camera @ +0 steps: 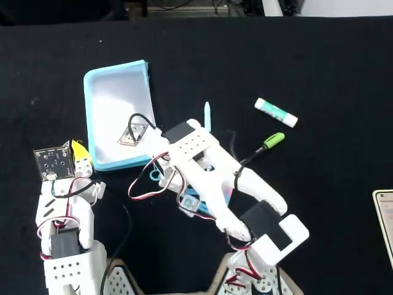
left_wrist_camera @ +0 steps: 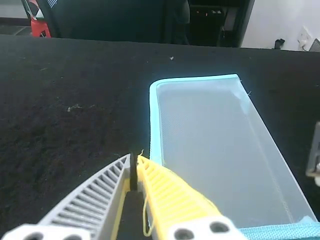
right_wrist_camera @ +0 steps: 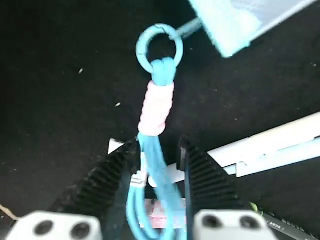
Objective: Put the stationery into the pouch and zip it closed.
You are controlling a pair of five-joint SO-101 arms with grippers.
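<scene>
A light-blue pouch (camera: 116, 117) lies open-faced at the left of the black table. My left gripper (left_wrist_camera: 134, 160) is shut, its grey and yellow fingers together just beside the pouch's near corner (left_wrist_camera: 154, 150). A blue ring (right_wrist_camera: 159, 47) hangs from the pouch's zipper end (right_wrist_camera: 235, 20), with a pink-and-blue tassel (right_wrist_camera: 157, 107) below it. My right gripper (right_wrist_camera: 157, 147) stands open with the tassel's cords running between its black fingers. On the table lie a blue pen (camera: 207, 117), a green marker (camera: 270, 142) and a glue stick (camera: 276, 112).
The right arm (camera: 209, 172) stretches across the table's middle, covering a blue and pink item (camera: 193, 204) beneath it. A phone sits at the right edge. The black table runs bare to the far side.
</scene>
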